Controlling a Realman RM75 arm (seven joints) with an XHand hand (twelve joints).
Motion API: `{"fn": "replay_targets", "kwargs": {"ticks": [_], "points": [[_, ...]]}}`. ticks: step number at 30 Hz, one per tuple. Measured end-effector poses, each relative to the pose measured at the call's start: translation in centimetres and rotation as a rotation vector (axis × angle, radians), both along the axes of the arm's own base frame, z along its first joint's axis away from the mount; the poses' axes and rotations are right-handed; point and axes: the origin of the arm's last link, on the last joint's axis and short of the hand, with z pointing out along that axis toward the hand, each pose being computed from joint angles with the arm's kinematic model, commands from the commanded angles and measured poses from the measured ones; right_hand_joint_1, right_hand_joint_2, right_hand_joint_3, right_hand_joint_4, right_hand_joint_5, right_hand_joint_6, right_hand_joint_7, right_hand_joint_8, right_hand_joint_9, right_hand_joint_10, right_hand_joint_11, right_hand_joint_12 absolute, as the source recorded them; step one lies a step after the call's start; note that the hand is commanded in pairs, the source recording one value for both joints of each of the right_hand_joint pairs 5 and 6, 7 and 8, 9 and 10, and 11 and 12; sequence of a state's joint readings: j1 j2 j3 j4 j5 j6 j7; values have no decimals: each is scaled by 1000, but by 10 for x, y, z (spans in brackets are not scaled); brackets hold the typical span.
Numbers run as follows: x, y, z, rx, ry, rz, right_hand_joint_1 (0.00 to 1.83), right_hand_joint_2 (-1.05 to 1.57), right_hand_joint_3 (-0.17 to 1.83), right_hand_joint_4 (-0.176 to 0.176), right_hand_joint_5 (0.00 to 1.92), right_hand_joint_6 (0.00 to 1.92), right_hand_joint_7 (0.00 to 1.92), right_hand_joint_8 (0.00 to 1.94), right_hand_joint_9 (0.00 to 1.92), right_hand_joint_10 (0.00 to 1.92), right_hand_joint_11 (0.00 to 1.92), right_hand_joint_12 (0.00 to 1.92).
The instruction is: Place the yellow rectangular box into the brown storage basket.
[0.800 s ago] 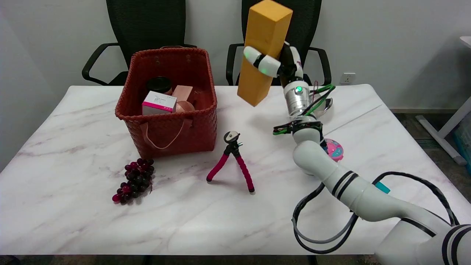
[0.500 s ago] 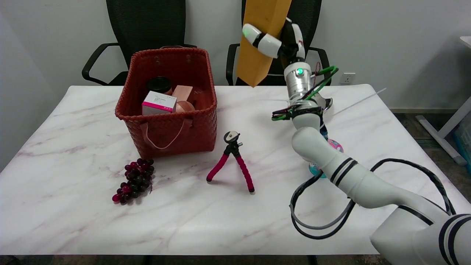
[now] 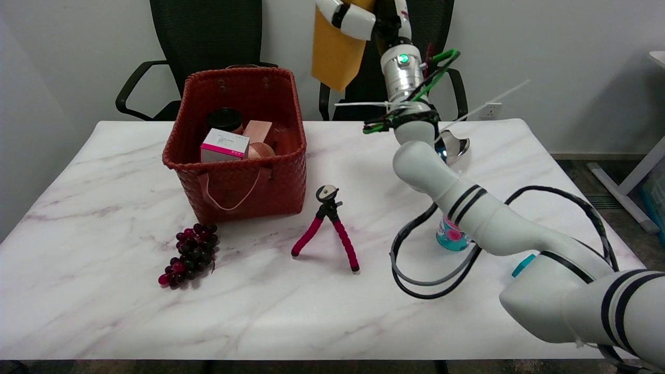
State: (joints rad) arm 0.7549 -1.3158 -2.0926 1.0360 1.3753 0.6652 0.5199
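Observation:
High at the top centre, my right hand grips the yellow rectangular box. The box hangs in the air, its lower end pointing down and its upper part cut off by the picture's top edge. It is above the table's far side, to the right of and higher than the brown storage basket. The woven basket stands at the left-centre of the table and holds a pink-and-white carton, a dark-lidded jar and pink items.
A pink-legged mini tripod stands in front of the basket's right corner. A bunch of dark grapes lies at the front left. A metal cup and a teal-and-pink item sit beside my forearm. Two black chairs stand behind the table.
My right arm has lifted the yellow box higher and carried it left toward the basket; the box's top has left the picture. The teal-and-pink item is still in view beside the forearm.

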Motion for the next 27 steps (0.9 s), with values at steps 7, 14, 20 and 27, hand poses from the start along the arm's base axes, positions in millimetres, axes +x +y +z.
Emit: {"fn": "replay_targets", "kwargs": {"ticks": [7, 14, 20, 27], "points": [[17, -19, -27, 69, -15, 5, 1222, 359, 858, 0, 606, 606, 902, 902, 572, 572, 255, 255], [28, -35, -62, 171, -64, -5, 1224, 334, 806, 0, 537, 537, 899, 899, 626, 626, 198, 198], [29, -45, -87, 250, -113, -33, 1221, 259, 769, 0, 456, 456, 865, 865, 643, 643, 165, 165], [15, -54, -112, 315, -159, -107, 1211, 209, 739, 0, 395, 395, 857, 857, 665, 665, 159, 159]]}}
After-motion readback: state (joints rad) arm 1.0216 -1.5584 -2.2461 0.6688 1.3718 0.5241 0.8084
